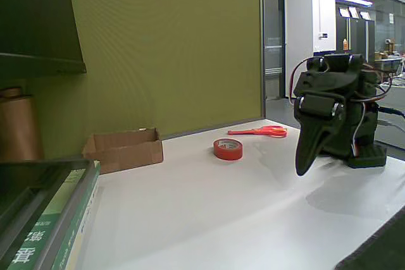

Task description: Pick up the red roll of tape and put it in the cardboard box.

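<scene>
- Fixed view, low over a white table (209,213), looking toward an olive-green wall (171,42).
- Red roll of tape (228,148) lying flat on the table a little right of centre, hole facing up, lighter inner core showing; touching nothing.
- Cardboard box (124,149) at the far left of the table, close to the wall, low and open-topped, flaps raised; inside hidden from this low angle. Well apart from the tape, with bare table between.
- Scissors (259,131) with red-orange handles lying flat behind the tape, nearer the wall edge, near the tape but not touching it.
- Dark arm (345,102) folded over its base at the right side of the table, red and white wires looping around the upper joints.
- Tool (310,150) pointing down and slightly left, tip hanging just above the table, to the right of the tape and clear of it. Fingers looking pressed together into one dark wedge with no gap visible between them; nothing held.
- Brown paper roll (18,124) standing upright at the far left, left of the box.
- Stacked books (57,226) with green spines in the near left corner, blurred.
- Dark shelf (38,23) overhanging the upper left.
- Glass doors and a lit corridor (361,23) beyond the wall on the right.
</scene>
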Robot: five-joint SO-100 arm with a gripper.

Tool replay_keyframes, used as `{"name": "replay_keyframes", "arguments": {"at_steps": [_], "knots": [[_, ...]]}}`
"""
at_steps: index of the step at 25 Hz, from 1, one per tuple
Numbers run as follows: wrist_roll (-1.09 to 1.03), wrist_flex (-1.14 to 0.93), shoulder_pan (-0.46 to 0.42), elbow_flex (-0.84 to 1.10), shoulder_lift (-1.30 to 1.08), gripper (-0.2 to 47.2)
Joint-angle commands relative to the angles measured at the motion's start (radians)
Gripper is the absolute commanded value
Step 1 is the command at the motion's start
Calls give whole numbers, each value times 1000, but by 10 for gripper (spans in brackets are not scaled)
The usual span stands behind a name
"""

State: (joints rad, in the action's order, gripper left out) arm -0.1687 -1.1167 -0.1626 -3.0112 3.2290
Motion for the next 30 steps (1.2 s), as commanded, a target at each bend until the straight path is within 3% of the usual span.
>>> {"name": "replay_keyframes", "arguments": {"at_steps": [1, 11, 14, 18, 24, 28, 30], "knots": [[-17, 26, 0, 89, -14, 1], [-32, 57, 77, 453, -379, 18], [-51, 57, 106, 558, -480, 147], [-72, 60, 149, 644, -577, 215], [-123, 95, 252, 723, -681, 163], [21, 140, 318, 738, -719, 235], [26, 143, 325, 764, -746, 236]]}}
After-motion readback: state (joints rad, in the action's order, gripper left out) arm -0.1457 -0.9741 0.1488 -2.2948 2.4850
